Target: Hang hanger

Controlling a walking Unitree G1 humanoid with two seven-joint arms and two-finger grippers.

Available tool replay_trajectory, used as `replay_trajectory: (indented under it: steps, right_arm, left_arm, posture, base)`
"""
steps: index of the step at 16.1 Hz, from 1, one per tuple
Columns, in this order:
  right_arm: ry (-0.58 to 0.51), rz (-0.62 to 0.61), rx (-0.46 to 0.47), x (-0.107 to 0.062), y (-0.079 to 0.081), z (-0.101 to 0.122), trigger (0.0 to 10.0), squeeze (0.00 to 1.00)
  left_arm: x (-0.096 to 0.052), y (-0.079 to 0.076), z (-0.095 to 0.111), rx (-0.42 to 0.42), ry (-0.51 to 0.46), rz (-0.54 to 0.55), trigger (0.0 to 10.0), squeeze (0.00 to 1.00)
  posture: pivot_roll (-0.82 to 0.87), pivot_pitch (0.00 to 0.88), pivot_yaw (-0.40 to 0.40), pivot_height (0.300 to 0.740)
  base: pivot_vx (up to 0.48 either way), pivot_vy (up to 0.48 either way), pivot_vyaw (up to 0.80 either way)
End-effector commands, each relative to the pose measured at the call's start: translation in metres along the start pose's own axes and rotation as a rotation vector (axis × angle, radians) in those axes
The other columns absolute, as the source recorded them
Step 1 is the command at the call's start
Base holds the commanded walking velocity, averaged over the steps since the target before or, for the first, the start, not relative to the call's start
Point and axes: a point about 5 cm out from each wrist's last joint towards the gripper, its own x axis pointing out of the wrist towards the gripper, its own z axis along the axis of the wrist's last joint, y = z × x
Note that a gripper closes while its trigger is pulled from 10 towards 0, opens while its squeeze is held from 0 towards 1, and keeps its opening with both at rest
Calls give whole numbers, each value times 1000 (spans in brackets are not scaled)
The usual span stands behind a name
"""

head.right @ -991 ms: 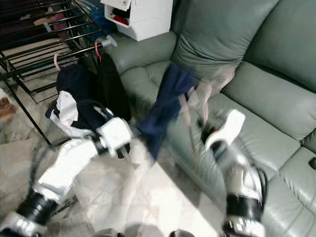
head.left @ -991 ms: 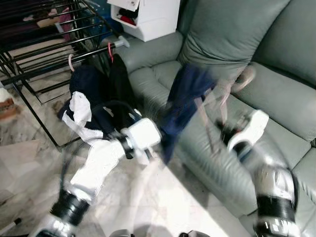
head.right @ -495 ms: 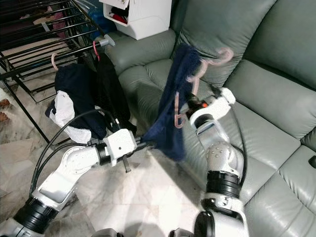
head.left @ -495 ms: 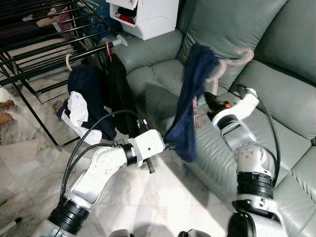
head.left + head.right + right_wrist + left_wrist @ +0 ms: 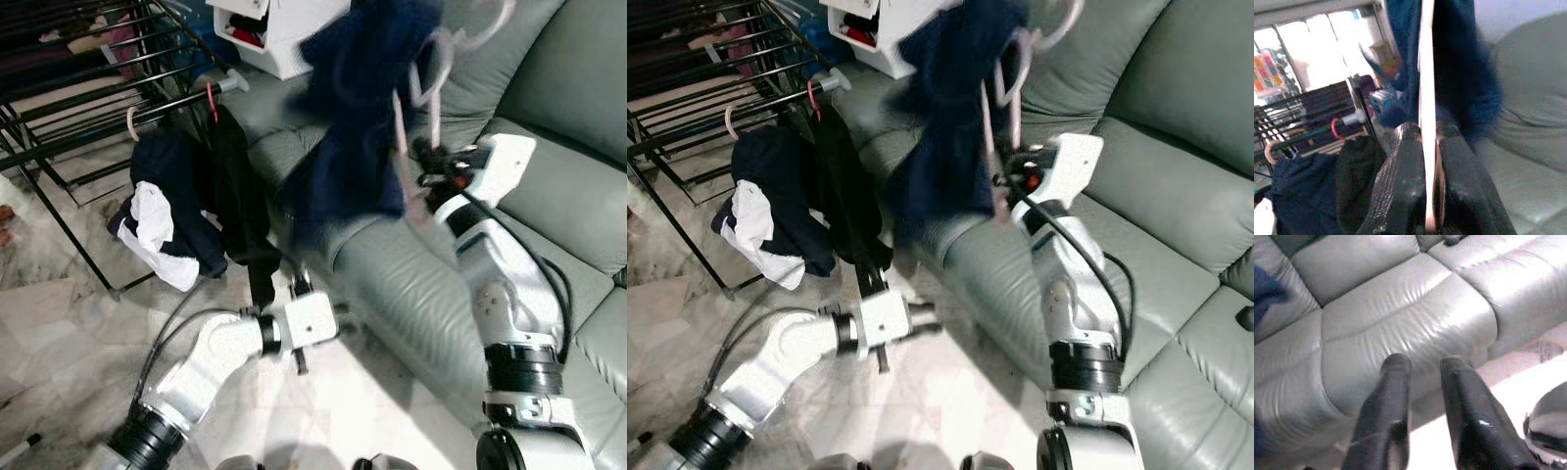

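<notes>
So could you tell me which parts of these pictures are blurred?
Eye views: the dark blue garment and pink hanger are smeared with motion, the drying rack sharper. Right wrist view: garment soft, right gripper crisp on the hanger. Left wrist view: mildly soft sofa.

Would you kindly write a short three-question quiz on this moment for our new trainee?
1. True or false: the right gripper is shut on the pink hanger.
2. What hangs on that hanger? A) a white towel B) a dark blue garment C) nothing
3. Fill in: the left gripper is low by the floor, its fingers pointing at the grey ____.

Key:
1. True; the hanger's bar is pinched between the fingers.
2. B; the dark blue garment is draped over it, lifted above the sofa.
3. Sofa; the fingers are apart and empty.
</notes>
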Motion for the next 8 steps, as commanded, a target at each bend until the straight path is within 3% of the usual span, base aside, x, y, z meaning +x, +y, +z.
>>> replay_trajectory:
  steps: [1,3,6,8]
  right_arm:
    - [-53,56,-14,1,11,9,10000,0]
    - [-39,88,-46,-5,14,5,10000,0]
    - [18,160,-176,-22,14,-7,10000,0]
    - [90,220,-275,-43,9,-20,10000,0]
  left_arm:
    - [-1,4,1,19,3,0,10000,1000]
    - [-3,6,-4,27,18,13,10000,1000]
    - [-11,18,-11,33,44,88,10000,1000]
    - [-25,44,-16,38,63,253,10000,1000]
  posture:
    - [-28,0,10,740]
    - [-34,0,13,740]
    - [-35,0,15,740]
    - [-31,0,15,740]
  base:
    - [0,0,0]
    - [0,0,0]
    - [0,0,0]
    - [0,0,0]
